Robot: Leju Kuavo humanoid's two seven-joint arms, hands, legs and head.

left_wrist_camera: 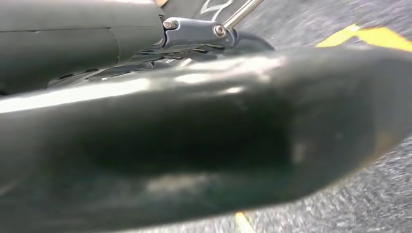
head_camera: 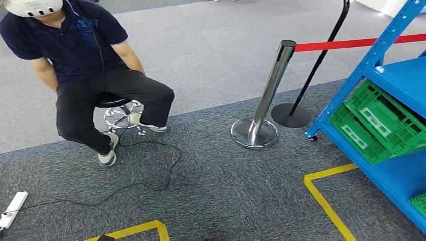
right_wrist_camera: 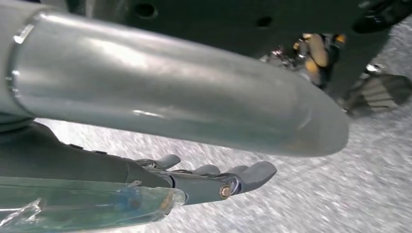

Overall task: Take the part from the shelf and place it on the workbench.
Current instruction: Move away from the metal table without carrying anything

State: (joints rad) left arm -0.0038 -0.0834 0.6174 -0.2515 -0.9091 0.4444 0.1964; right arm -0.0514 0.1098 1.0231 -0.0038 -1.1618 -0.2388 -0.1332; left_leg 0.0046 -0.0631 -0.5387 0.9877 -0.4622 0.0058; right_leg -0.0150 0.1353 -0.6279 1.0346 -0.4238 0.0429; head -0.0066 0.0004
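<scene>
A blue metal shelf [head_camera: 397, 75] stands at the right of the head view. Green plastic crates [head_camera: 382, 120] lean tilted on its lower level, and the corner of another green crate [head_camera: 419, 203] shows further down. I cannot make out a separate part in them. My left hand [left_wrist_camera: 194, 145] hangs over grey carpet, its thick dark thumb blurred and close, a finger [left_wrist_camera: 194, 31] lying straight beside it. My right hand [right_wrist_camera: 214, 179] also hangs over carpet, fingers stretched out with nothing between them. A clear greenish piece [right_wrist_camera: 87, 206] lies along that hand; I cannot tell what it is.
A person [head_camera: 85, 60] sits on a stool [head_camera: 120, 113] at the upper left. A chrome barrier post [head_camera: 261, 100] with a red belt [head_camera: 351, 43] and a black stand [head_camera: 291, 114] are left of the shelf. A cable [head_camera: 150, 170], a power strip [head_camera: 12, 208] and yellow tape [head_camera: 326, 201] lie on the carpet.
</scene>
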